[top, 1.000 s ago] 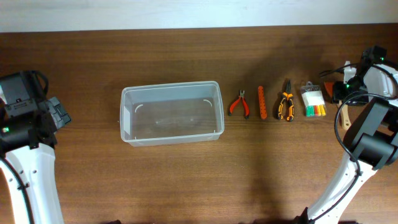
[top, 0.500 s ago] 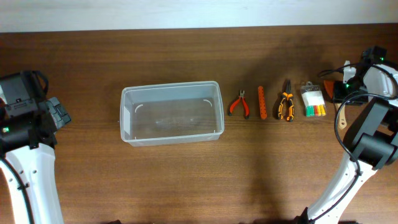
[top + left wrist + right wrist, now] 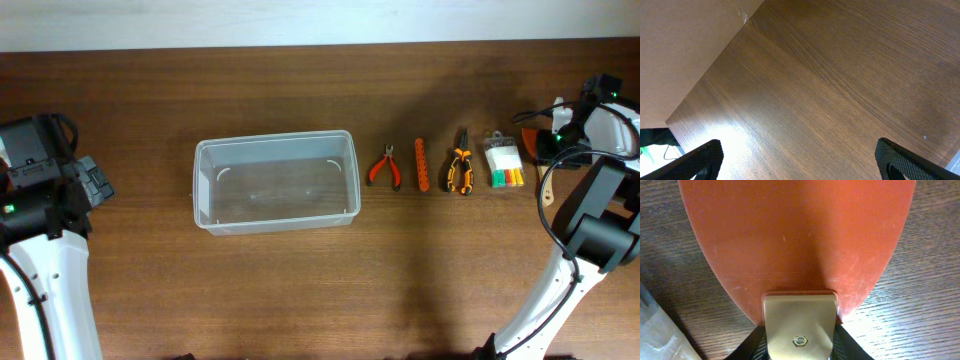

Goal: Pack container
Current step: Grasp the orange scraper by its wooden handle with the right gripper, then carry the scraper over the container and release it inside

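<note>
The container (image 3: 275, 139), a clear empty plastic bin, stands left of the table's middle. To its right, in a row, lie red-handled pliers (image 3: 384, 168), an orange bar tool (image 3: 422, 165), orange-black pliers (image 3: 460, 166) and a clear packet of coloured pieces (image 3: 503, 161). My right gripper (image 3: 549, 143) is at the far right, shut on the tan neck of an orange-bladed scraper (image 3: 527, 141). The right wrist view shows the blade (image 3: 797, 235) resting on the table ahead of the jaws (image 3: 800, 342). My left gripper (image 3: 97, 185) is open and empty at the far left, its fingers (image 3: 800, 160) over bare wood.
The wooden table's (image 3: 300, 290) far edge meets a pale wall (image 3: 300, 20). The scraper's tan handle (image 3: 549, 188) sticks out towards the front below the right gripper. The clear packet's corner (image 3: 655, 325) lies just left of the blade.
</note>
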{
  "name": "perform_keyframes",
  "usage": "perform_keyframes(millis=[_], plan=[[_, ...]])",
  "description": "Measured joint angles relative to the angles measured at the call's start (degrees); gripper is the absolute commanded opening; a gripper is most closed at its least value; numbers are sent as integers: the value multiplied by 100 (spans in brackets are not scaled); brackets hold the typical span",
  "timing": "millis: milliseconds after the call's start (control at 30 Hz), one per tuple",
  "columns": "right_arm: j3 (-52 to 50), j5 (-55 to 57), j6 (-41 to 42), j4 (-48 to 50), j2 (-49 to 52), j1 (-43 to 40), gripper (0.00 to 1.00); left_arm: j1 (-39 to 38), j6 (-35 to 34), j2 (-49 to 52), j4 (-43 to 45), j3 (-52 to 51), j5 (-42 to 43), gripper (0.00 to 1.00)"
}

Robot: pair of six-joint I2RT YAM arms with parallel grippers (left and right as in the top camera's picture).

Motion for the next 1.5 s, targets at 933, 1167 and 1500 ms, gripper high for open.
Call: perform_keyframes(millis=[933, 1167, 1500], plan=[[2518, -560, 708, -1611, 9, 363, 16, 0, 0, 0, 0, 0, 0, 99], [3998, -866, 1182, -2796, -61, 1449, 12, 0, 0, 0, 0, 0, 0, 99], [4671, -1027, 1224, -3235, -238, 3668, 10, 0, 0, 0, 0, 0, 0, 99]])
